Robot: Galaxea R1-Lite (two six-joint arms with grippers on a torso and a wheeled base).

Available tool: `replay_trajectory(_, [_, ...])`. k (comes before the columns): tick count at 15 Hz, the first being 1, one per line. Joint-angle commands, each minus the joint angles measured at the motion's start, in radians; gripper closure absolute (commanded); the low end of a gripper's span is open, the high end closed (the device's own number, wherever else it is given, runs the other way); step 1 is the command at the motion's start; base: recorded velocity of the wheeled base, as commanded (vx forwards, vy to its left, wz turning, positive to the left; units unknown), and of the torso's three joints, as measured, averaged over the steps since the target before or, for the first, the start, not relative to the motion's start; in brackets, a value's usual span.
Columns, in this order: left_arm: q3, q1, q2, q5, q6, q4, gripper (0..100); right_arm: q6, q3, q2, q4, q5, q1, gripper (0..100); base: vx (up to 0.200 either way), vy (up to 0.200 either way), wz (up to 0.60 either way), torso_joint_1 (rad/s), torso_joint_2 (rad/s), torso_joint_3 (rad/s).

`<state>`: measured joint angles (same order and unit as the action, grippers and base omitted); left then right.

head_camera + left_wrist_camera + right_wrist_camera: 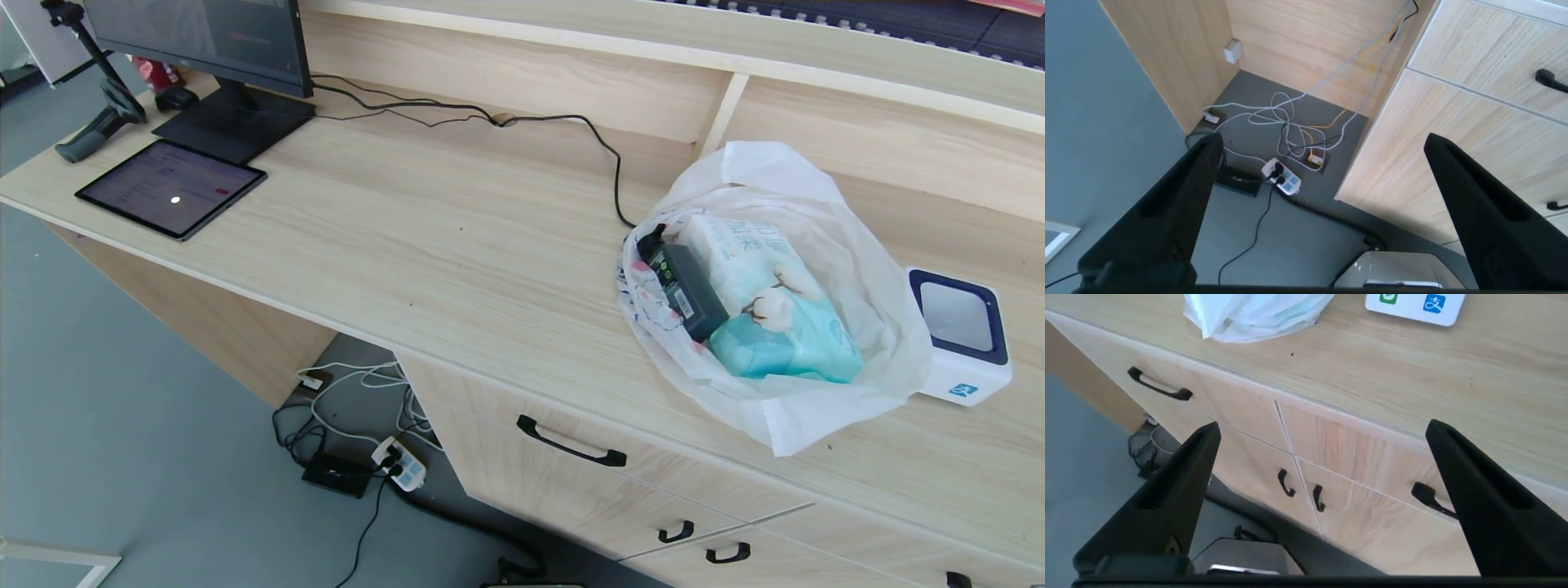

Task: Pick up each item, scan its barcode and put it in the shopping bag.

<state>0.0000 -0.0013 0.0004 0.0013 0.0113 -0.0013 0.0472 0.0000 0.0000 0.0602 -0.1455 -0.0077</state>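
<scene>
A translucent white shopping bag (849, 245) lies open on the right of the wooden counter (424, 237). Inside it are a teal and white tissue pack (775, 318) and a black boxed item (684, 282). A white scanner (963, 335) with a dark blue window stands just right of the bag; its base (1417, 306) and the bag's edge (1249, 314) appear in the right wrist view. My left gripper (1327, 212) is open, low beside the counter above the floor cables. My right gripper (1327, 498) is open in front of the drawers, below the counter edge.
A monitor (204, 41), a tablet (171, 188) and a handheld scanner (102, 122) sit at the counter's far left. A black cable (571, 122) runs along the back to the bag. Drawers with black handles (571, 445) are under the counter; a power strip (1282, 175) lies on the floor.
</scene>
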Motion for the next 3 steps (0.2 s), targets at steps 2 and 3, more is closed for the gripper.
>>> replay_trajectory(2, [0.000, 0.000, 0.000, 0.000, -0.002, 0.000, 0, -0.015, 0.000, 0.000, 0.000, 0.006, 0.000, 0, 0.000, 0.000, 0.00, 0.000, 0.00, 0.000])
replay_trajectory(3, [0.000, 0.000, 0.000, 0.000, -0.002, 0.000, 0, -0.023, 0.000, 0.000, 0.000, 0.006, 0.000, 0, 0.000, 0.000, 0.00, 0.000, 0.00, 0.000])
